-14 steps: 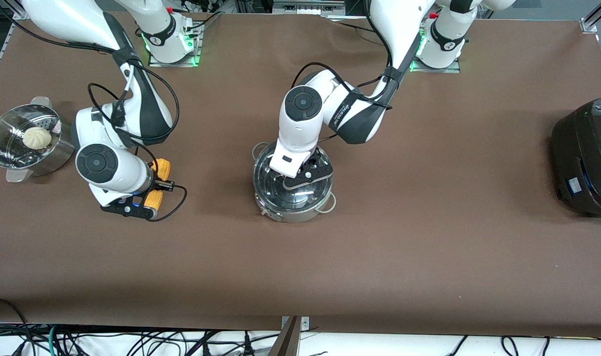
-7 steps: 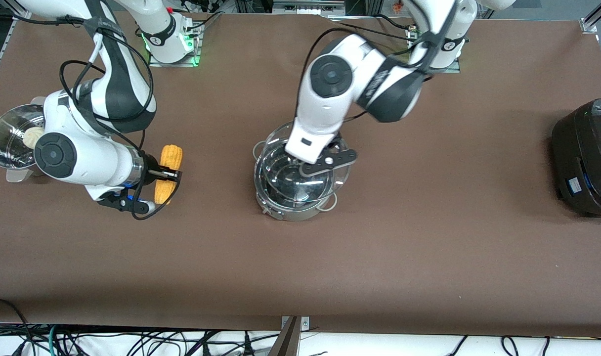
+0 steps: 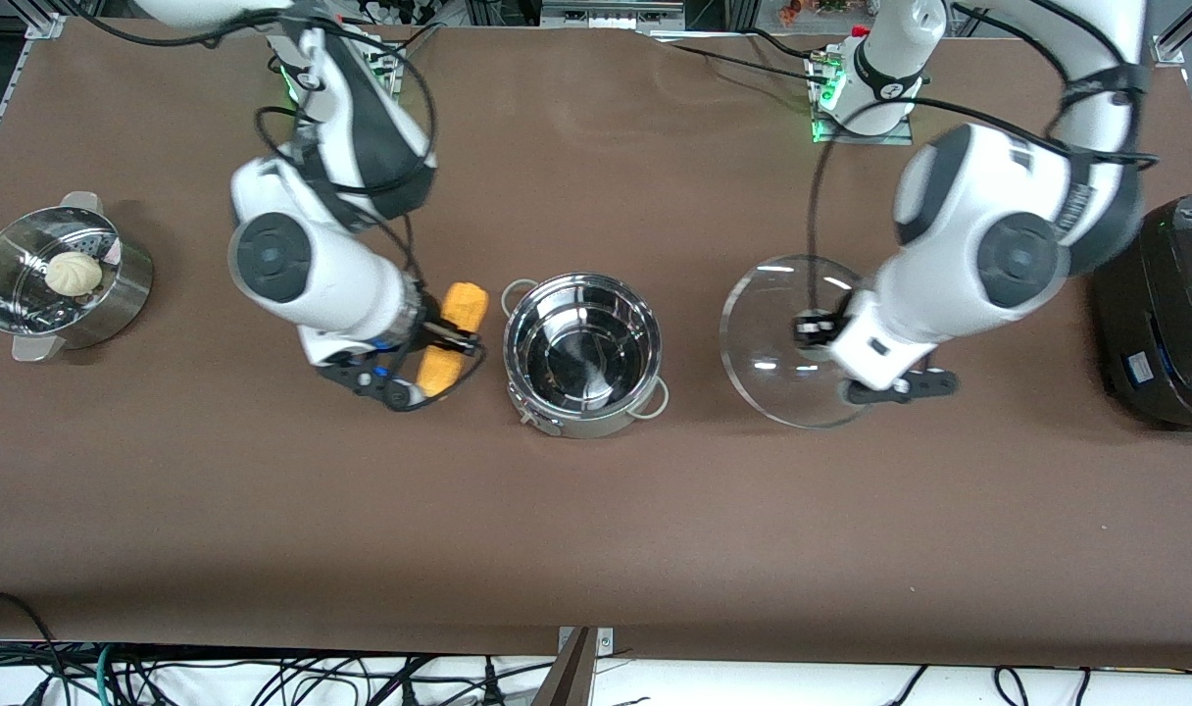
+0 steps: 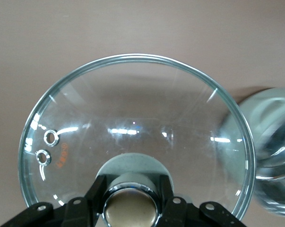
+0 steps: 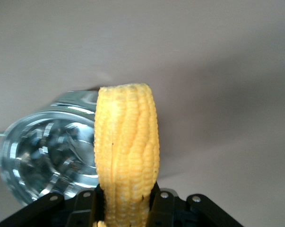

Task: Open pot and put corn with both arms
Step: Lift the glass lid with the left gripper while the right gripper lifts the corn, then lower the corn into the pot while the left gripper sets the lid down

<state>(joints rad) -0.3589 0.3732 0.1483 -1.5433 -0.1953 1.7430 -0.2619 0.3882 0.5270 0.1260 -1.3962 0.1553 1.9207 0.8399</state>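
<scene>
both grippers are loaded. the right gripper (image 3: 437, 345) pinches the corn (image 3: 452, 336) at mid-length, in the air over bare table just beside the open pot (image 3: 583, 354). the left gripper (image 3: 819, 328) clamps the knob (image 4: 131, 211) of the glass lid (image 3: 790, 339), held over the table toward the left arm's end.
</scene>
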